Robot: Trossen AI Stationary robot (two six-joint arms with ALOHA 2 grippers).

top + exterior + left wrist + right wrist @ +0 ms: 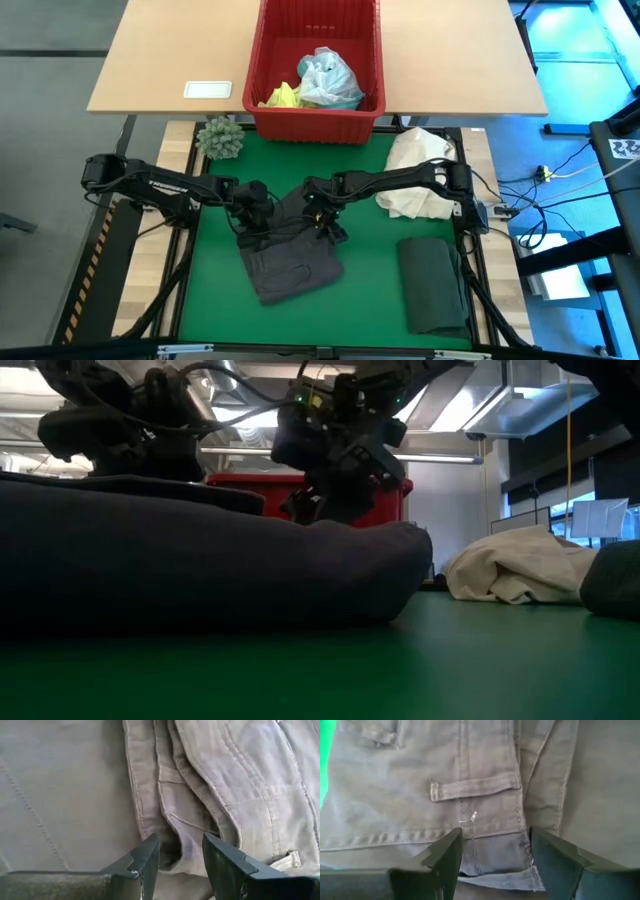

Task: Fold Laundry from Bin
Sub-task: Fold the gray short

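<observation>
A grey garment (pixel 292 262) lies crumpled in the middle of the green mat (pixel 370 300). My left gripper (pixel 258 218) is at its far left part, its fingers part open over a fold there. My right gripper (pixel 325 225) stands open over the garment's far right part. In the right wrist view its fingers (pixel 447 852) stand on either side of a seamed edge below a belt loop (pixel 472 787). The red bin (pixel 262 60) stands beyond the mat's far edge, with yellow (pixel 283 97) and light turquoise laundry (pixel 328 80) in it. My left gripper stands over a folded, hemmed edge of the grey garment (pixel 182 827) with its two fingers apart; several layers run into the gap. The fingers slant down onto it from the table's left. The garment lies on the mat.
A folded dark green garment (pixel 432 285) lies at the mat's near right. A cream-white cloth bundle (pixel 415 180) sits at the far right and a green spiky ball (pixel 220 138) at the far left. Bare mat shows along the near edge.
</observation>
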